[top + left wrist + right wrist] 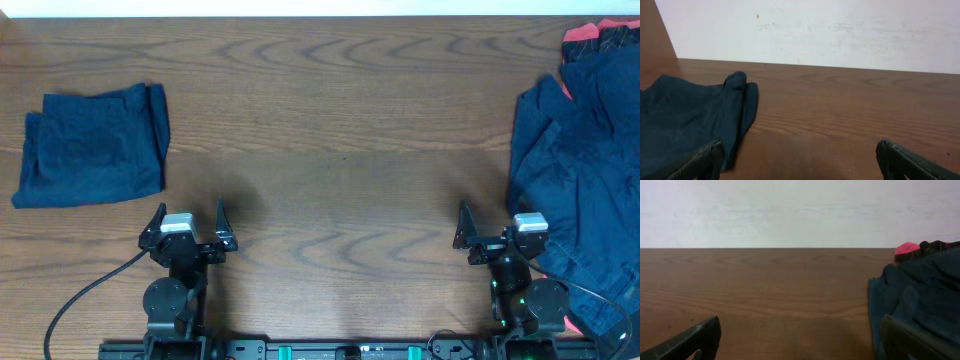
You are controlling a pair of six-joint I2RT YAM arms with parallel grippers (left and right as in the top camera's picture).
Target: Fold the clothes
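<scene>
While left claw [190,210] and right claw [491,214] gape apart, brown wooden table [340,150] meets white wall [840,30].

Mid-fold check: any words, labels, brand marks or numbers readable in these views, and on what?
None can be read. The folded dark navy cloth garment, the heap of dark navy and coral-red clothes and the brown wooden table show no print or tag; the small red speck on the white wall is too small to tell.
</scene>
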